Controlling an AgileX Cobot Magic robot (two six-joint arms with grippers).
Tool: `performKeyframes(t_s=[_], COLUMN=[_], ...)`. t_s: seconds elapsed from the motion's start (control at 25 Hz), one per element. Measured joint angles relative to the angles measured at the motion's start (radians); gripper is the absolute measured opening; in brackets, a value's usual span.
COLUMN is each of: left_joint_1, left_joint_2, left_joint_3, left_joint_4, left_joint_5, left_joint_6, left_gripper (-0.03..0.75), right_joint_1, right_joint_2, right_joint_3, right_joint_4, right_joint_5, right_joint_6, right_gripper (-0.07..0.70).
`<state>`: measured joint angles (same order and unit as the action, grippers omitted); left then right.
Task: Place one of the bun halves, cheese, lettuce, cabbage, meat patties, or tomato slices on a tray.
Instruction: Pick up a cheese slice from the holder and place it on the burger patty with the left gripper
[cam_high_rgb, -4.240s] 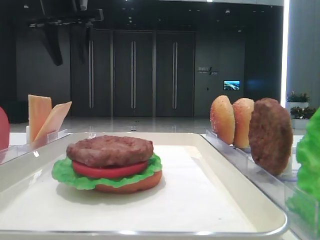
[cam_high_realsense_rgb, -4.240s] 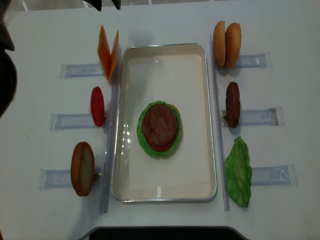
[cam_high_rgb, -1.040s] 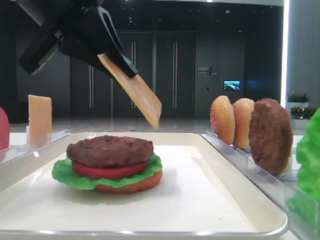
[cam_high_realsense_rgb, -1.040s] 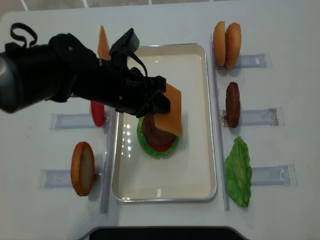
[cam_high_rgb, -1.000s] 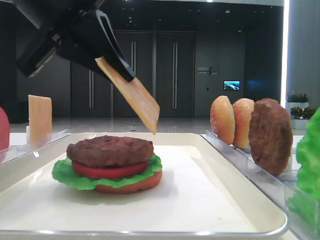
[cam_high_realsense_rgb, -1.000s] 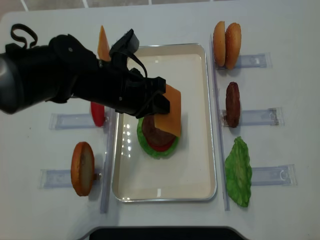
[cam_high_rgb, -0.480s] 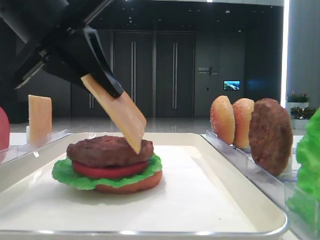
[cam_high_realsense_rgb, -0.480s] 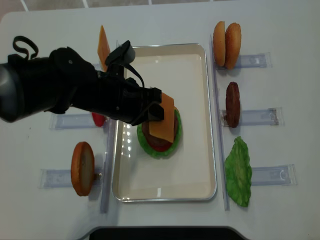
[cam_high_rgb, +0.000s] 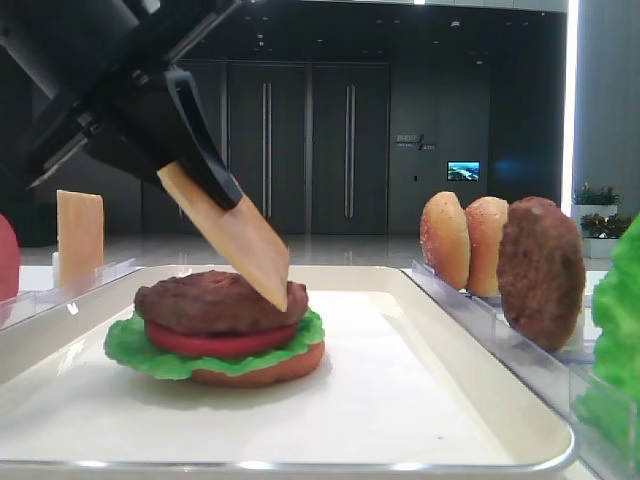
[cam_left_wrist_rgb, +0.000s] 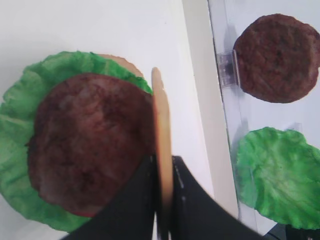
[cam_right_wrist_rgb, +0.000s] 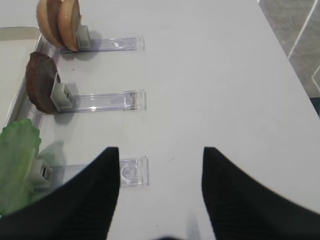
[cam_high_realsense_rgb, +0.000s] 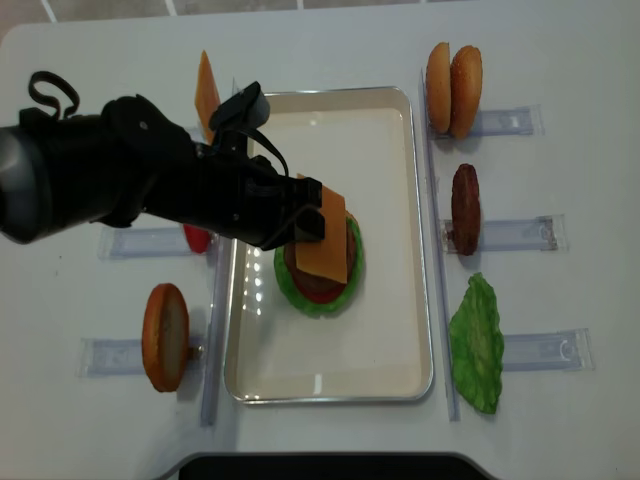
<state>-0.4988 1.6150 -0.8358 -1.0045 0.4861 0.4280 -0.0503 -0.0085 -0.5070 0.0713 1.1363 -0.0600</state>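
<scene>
The black left gripper (cam_high_realsense_rgb: 305, 225) is clamped tight on a thin, stiff, pale orange-tan square cheese slice (cam_high_realsense_rgb: 323, 243) — tilted steeply, its lower corner touching the top of the dark-brown rough round meat patty (cam_high_rgb: 220, 300); that patty sits on a smooth red tomato slice (cam_high_rgb: 215, 342), bright green ruffled lettuce (cam_high_rgb: 135, 347) and a golden-tan bun half (cam_high_rgb: 262, 368), all stacked on the large cream-white rectangular tray (cam_high_realsense_rgb: 390, 330) with its raised shiny rim; from the left wrist camera the cheese shows edge-on, pinched between the two dark fingers (cam_left_wrist_rgb: 145, 200), over the patty's right side; a second cheese slice (cam_high_realsense_rgb: 206, 92) stands upright in a clear plastic rack (cam_high_realsense_rgb: 150, 243) left of the tray — and on the right, two bun halves (cam_high_realsense_rgb: 452, 88), a spare patty (cam_high_realsense_rgb: 465, 208) and a lettuce leaf (cam_high_realsense_rgb: 477, 343) wait in their racks; the right gripper (cam_right_wrist_rgb: 160, 200) hangs over the bare white table (cam_right_wrist_rgb: 220, 75), its black fingers spread apart, holding nothing.
</scene>
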Motion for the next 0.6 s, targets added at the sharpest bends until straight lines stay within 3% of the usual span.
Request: performKeyframes(t_s=[0.32,0.6], left_joint_1=[0.0,0.012], left_joint_2=[0.032,0.03], left_joint_3=[0.0,0.0], left_joint_4=[-0.005,-0.004], left_joint_5=[-0.002,0.009], left_joint_6=[-0.001,-0.001], left_gripper=[0.075,0.342], right_joint_1=[0.0,0.0], right_joint_2=[0.0,0.0], right_joint_3=[0.0,0.0], right_joint_4=[0.0,0.0], right_joint_5=[0.0,0.0], right_joint_6=[0.0,0.0], right_gripper=[0.358,0.358])
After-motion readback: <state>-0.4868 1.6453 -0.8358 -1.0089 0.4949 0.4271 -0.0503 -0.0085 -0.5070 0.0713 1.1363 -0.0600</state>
